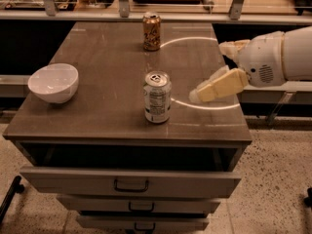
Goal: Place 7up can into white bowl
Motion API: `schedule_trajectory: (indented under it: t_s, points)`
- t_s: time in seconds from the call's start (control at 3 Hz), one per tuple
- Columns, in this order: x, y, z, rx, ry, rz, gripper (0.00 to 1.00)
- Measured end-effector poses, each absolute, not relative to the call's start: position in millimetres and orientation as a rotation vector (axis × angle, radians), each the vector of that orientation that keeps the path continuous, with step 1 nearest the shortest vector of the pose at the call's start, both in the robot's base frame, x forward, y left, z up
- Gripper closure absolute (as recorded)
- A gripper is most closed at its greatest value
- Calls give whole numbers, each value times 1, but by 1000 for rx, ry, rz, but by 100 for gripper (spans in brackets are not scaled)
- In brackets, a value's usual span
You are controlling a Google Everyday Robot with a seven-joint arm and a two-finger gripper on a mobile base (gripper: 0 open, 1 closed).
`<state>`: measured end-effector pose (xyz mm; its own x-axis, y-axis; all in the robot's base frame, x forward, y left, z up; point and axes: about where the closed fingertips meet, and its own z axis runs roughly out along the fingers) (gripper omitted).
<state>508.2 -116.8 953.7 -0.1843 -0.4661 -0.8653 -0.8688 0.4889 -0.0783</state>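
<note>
The 7up can (157,97) stands upright near the front middle of the brown table (102,67), its white label panel facing me. The white bowl (53,82) sits near the table's left edge, apart from the can. My gripper (208,72) reaches in from the right, above the table and a short way right of the can, not touching it. Its two cream fingers (218,86) are spread apart and hold nothing.
A gold-brown can (151,31) stands upright at the back middle of the table. A bright ring of light lies on the right half of the tabletop. Drawers (131,182) with dark handles are below the front edge. A shelf with clutter runs behind the table.
</note>
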Motion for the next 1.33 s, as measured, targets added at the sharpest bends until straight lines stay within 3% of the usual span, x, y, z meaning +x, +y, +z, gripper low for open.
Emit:
schedule_trajectory:
  t_s: [0.67, 1.0, 1.33]
  points:
    - [522, -64, 958, -960, 1462, 728, 0]
    - [513, -29, 976, -1059, 1346, 706, 0]
    - [516, -39, 961, -1112, 1428, 645, 0]
